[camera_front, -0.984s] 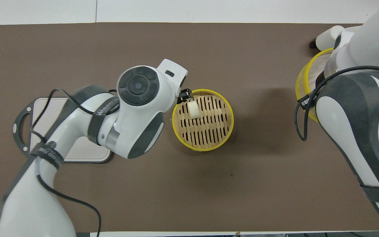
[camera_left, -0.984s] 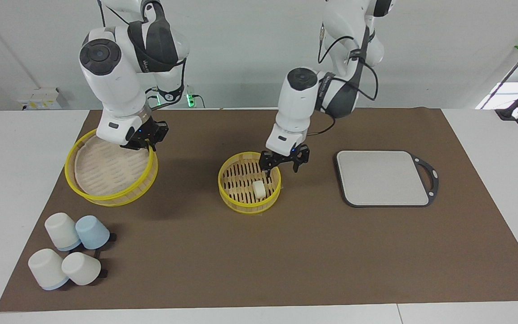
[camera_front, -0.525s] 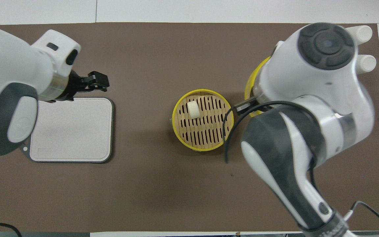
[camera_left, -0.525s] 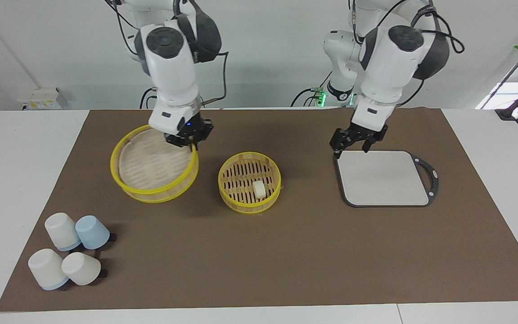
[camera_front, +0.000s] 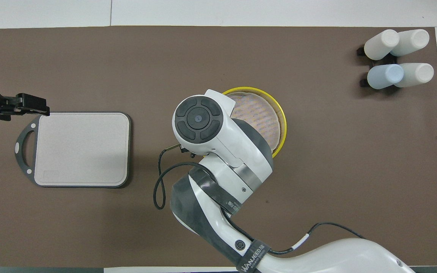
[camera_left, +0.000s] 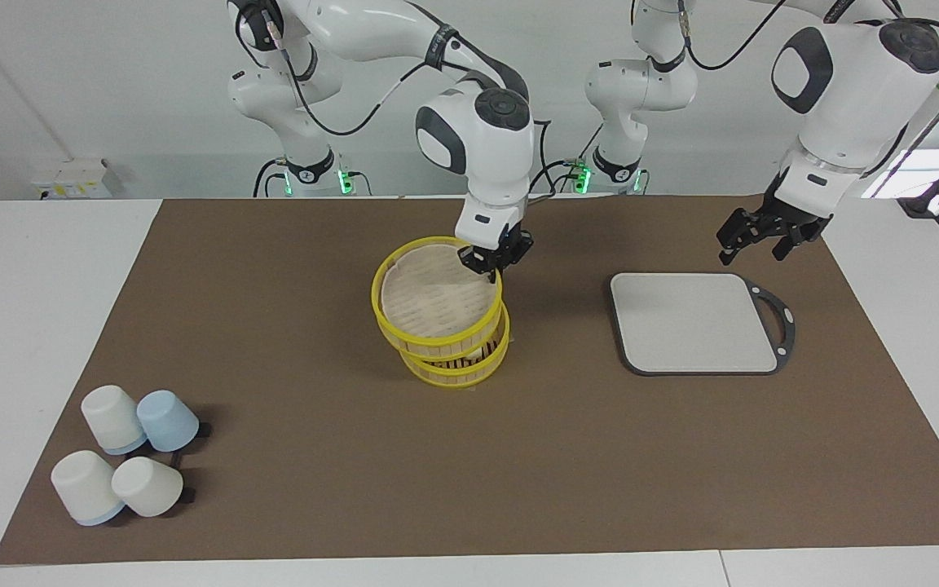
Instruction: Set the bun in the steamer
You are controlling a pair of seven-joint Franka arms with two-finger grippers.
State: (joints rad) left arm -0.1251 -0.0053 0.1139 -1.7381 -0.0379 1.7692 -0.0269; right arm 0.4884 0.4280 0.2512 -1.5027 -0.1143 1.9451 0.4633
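The steamer (camera_left: pixel 460 367) stands in the middle of the brown mat. My right gripper (camera_left: pixel 494 261) is shut on the rim of the yellow-rimmed slatted lid (camera_left: pixel 435 300) and holds it tilted in the air above the steamer, covering nearly all of it. The bun is hidden under the lid. In the overhead view the lid (camera_front: pixel 258 113) shows past the right arm's wrist, which hides the right gripper. My left gripper (camera_left: pixel 755 243) is open and empty, in the air over the mat by the grey board's handle end; it also shows in the overhead view (camera_front: pixel 36 106).
A grey rectangular board (camera_left: pixel 694 322) with a dark handle lies toward the left arm's end of the table, also in the overhead view (camera_front: pixel 82 148). Several upturned cups (camera_left: pixel 123 456), white and pale blue, lie at the mat's corner toward the right arm's end (camera_front: pixel 396 57).
My right arm has carried the lid from its end of the table to above the steamer, hiding the bun. My left gripper has drawn back from the steamer, past the grey board.
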